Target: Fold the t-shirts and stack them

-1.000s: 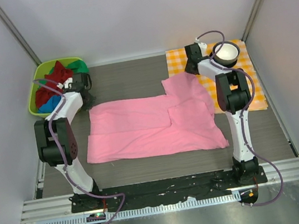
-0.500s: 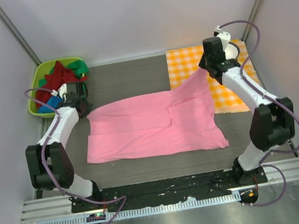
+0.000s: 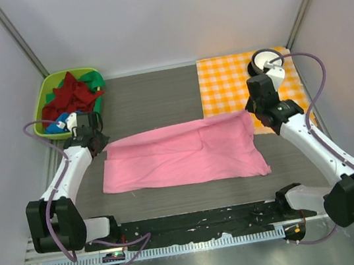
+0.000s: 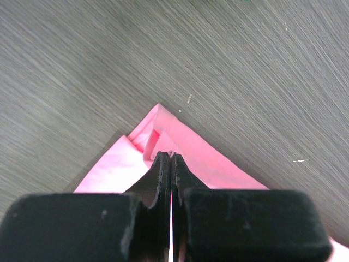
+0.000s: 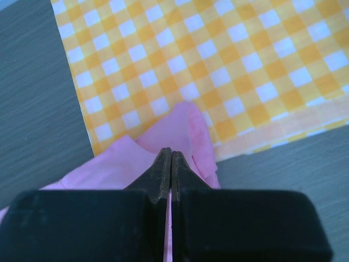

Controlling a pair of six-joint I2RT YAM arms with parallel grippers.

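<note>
Since half a second ago, both arms have drawn back toward the near edge. They have carried the far edge of the light pink cotton t-shirt [image 3: 181, 158] with them. The raised flap that reached up to the orange-and-white checked cloth [image 3: 223, 85] now lies lower, and the shirt is narrower from far to near. The left fingers [image 4: 163, 170] are pressed together on the shirt's far left corner, which peaks just above the dark grey wood-grain surface [image 3: 152, 103]. The right fingers [image 5: 162, 164] are likewise pinched on a fold of pink at the far right corner, at the near left corner of the checked cloth. In the far left corner of the surface stands a lime-green plastic basket [image 3: 39, 113]. It holds a crumpled dark red t-shirt [image 3: 68, 95], a green t-shirt [image 3: 93, 78] toward its far right, and a bright blue t-shirt [image 3: 61, 121] at its near side. A round white bowl [image 3: 263, 64] sits on the checked cloth near the far right corner. The pink shirt lies mid-surface with its long axis running left to right, parallel to the near edge, and its right end is deeper than its left. Which end is the collar cannot be told.
</note>
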